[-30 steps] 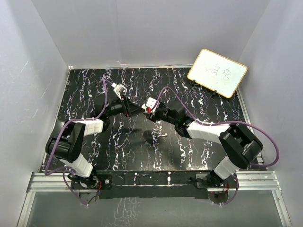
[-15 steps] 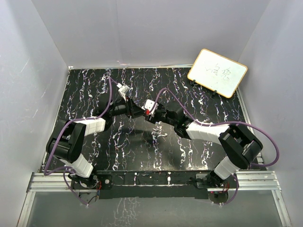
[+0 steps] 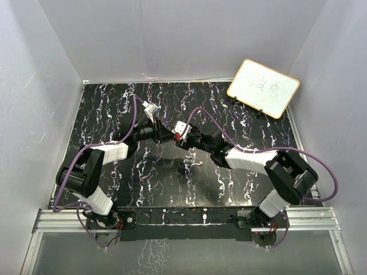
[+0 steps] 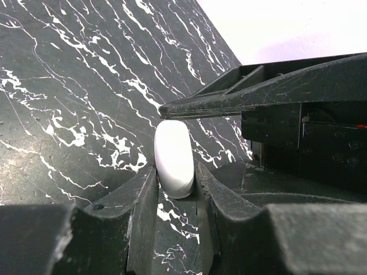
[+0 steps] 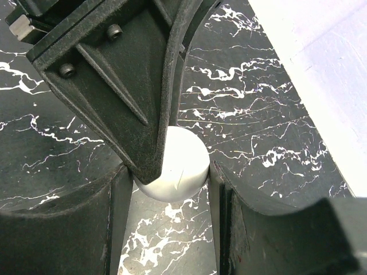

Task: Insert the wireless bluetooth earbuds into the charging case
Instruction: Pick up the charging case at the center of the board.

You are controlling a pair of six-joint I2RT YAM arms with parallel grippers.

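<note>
Two grippers on one white round disc (image 4: 174, 154) at mid-table.
The left gripper (image 4: 174, 169) is pinched tight across the disc's flat faces and holds it on edge. The right gripper (image 5: 170, 169), its jaws set wider, clamps the same disc across its rim, over the black marbled table (image 3: 114, 109). A small whiteboard (image 3: 263, 87) leans at the far right. The disc is the charging case; the earbuds cannot be made out in any view.

Bright, even overhead light, soft shadows; wrist cams: bg wall (image 4: 298, 23) blown out, foreground blurry
</note>
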